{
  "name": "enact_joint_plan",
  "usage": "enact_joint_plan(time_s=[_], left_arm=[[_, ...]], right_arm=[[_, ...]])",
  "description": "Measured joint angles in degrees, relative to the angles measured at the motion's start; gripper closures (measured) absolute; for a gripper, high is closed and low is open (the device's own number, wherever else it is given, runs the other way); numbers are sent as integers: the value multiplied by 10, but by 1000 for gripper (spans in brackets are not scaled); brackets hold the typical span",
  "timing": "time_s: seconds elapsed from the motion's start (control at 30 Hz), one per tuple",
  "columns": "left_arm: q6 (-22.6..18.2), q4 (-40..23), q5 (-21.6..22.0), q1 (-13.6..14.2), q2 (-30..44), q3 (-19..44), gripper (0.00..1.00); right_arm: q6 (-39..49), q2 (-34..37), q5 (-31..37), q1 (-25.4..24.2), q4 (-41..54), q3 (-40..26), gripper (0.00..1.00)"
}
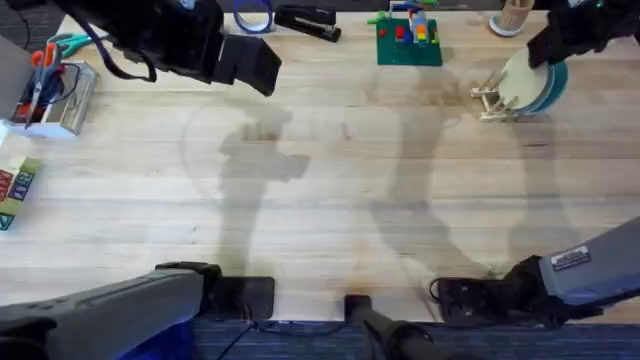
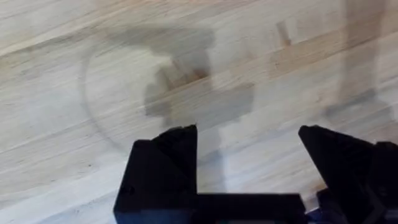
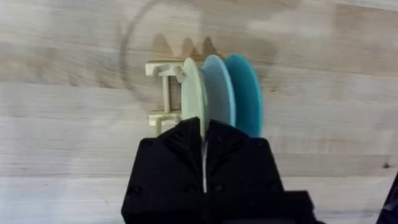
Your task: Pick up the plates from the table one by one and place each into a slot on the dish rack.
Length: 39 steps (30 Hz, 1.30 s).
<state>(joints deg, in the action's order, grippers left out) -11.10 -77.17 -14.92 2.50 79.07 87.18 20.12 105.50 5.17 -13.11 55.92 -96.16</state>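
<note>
Three plates on edge in the dish rack (image 3: 163, 93), at the far right of the table (image 1: 330, 200).

Broad light butcher-block top, plank grain lengthwise, soft arm shadows across the middle. Bare wood under the left wrist camera.

Along the far edge: green brick baseplate (image 1: 408, 42) with coloured bricks on it, blue tape roll (image 1: 253, 15), and a wooden cup (image 1: 515, 15). At the left edge: clear bin (image 1: 55, 95) of scissors and pens, with a box of coloured blocks (image 1: 15, 190) nearer the bases.

Rack of pale natural wood, thin upright dowels, long axis roughly left to right across the table, slightly skewed. Free end of it bare, plates crowded toward the other end.

Plates small, round, flat, plastic, all upright and parallel, faces turned along the rack's length, close side by side. Cream-yellow plate (image 3: 191, 87) nearest the bare dowels, then light blue plate (image 3: 217, 87), then teal plate (image 3: 247, 93) outermost.

Right gripper (image 3: 203, 124) directly over the rack, black fingers pressed together on the top rim of the cream-yellow plate.

Left gripper (image 2: 249, 140) raised above bare wood at the far left of the table, well apart from the rack, fingers spread wide, nothing between them.
</note>
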Motion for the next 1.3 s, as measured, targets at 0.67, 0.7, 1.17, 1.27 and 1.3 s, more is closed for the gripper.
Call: enact_joint_plan(time_s=[0.67, 0.7, 1.17, 1.27, 1.3], left_arm=[[0, 0, 0, 0, 0, 0, 8], [0, 0, 0, 0, 0, 0, 8], [0, 0, 0, 0, 0, 0, 7], [0, 0, 0, 0, 0, 0, 8], [0, 0, 0, 0, 0, 0, 7]], right_arm=[[0, 3, 9, 7, 0, 0, 894], [0, 3, 11, 7, 0, 0, 886], [-2, -42, 53, 13, 0, 0, 811], [-2, -78, 56, 16, 0, 0, 739], [-2, -90, 56, 18, 0, 0, 709]])
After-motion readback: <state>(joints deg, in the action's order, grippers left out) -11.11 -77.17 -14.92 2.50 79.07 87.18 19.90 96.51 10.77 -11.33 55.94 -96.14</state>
